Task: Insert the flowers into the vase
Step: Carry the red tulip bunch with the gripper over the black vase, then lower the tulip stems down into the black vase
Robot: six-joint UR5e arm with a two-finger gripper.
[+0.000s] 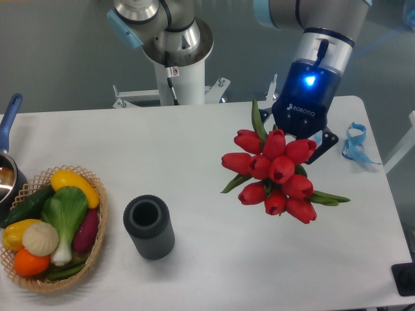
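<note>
Item: flowers (275, 173). A bunch of red tulip buds with green leaves was recorded at the right of the white tabletop (194, 142), held up at the claw (297, 137), buds turned toward the camera. Stems were not visible.

Item: claw. It was seen directly behind and above the bunch; one dark finger showed at the right of the buds. It was judged to be clamped on the flowers at the stems, though the contact itself was hidden by the buds.

Item: vase (149, 227). A dark grey ribbed cylinder was noted upright, mouth open, left of centre, well apart from the flowers and just beside a wicker basket (96, 249) of vegetables.

Handling note: the bunch should be carried left, the stems brought vertical and centred over the mouth before lowering, since the bunch looked wider than the vase; the basket should be avoided.

Obscured: stem ends, the grip point, the second finger. A blue-handled pan (8, 139) was cut off at the left edge.
</note>
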